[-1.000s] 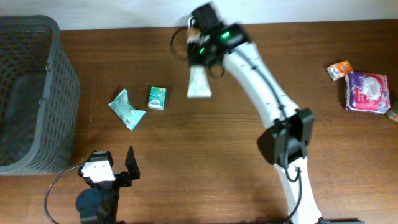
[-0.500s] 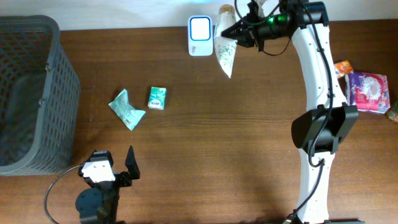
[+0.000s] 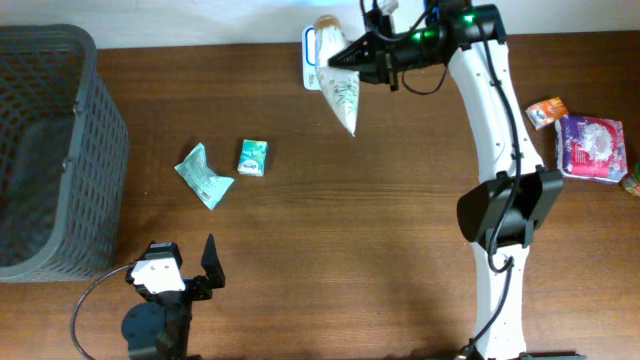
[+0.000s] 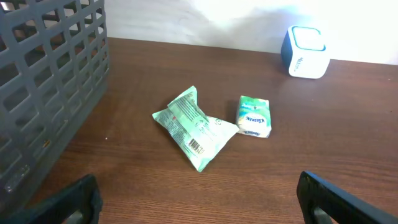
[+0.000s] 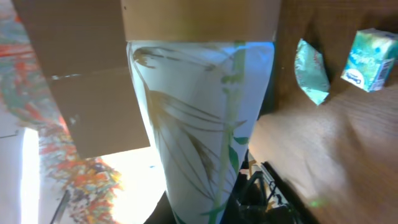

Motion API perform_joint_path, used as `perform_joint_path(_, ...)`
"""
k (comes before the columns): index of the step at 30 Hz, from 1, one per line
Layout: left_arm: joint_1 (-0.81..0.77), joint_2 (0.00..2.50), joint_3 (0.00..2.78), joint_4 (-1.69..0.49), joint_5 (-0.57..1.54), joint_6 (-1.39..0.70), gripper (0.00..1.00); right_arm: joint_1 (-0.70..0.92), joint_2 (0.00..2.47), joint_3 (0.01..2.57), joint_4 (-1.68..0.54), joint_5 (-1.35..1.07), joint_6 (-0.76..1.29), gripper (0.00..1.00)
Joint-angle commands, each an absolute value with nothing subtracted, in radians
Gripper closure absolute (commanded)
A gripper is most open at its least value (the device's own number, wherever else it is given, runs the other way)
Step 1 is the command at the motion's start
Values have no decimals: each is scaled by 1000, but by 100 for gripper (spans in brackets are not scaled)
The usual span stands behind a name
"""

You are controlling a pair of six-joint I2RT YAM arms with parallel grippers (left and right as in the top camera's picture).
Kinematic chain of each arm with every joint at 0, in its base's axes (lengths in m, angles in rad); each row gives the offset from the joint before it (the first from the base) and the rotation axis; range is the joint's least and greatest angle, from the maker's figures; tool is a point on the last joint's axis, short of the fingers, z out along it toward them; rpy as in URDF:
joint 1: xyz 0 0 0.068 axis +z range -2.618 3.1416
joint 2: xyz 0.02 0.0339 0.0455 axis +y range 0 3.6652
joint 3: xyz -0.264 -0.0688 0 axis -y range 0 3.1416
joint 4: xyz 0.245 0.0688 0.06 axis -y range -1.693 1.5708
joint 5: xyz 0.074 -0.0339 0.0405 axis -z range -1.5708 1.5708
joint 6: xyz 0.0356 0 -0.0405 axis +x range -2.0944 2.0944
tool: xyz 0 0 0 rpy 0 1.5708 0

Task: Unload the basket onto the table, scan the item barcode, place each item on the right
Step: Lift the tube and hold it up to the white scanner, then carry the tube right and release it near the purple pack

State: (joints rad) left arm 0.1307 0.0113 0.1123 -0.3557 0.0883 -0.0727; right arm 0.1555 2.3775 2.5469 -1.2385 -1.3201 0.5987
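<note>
My right gripper (image 3: pixel 345 60) is clamped on the tube (image 3: pixel 343 100) near its top. The tube hangs off the fingers, just beside the scanner (image 3: pixel 310 60). It looks smooth and squeezable, so I'd grip the stiffer top. The left gripper (image 4: pixel 199 202) is wide.

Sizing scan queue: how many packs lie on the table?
4: green pouch, small green box left of centre; orange packet, purple pack far right. A cropped thing there may be a fifth.
</note>
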Motion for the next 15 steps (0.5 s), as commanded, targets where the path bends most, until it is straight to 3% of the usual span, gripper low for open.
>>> perform_joint_path(1,134,7,110,-361,81,-82,1,171,2358,2569,-1230,-1207,600,96)
perform_joint_path(5,134,7,110,-361,81,-82,1,174,2358,2569,-1195,-791,600,96)
perform_joint_path(10,134,7,110,-361,81,-82,1,210,2359,2569,-1002,-292,600,96)
perform_joint_path(15,134,7,110,-361,81,-82,1,281,2387,2566,-765,-36,600,96)
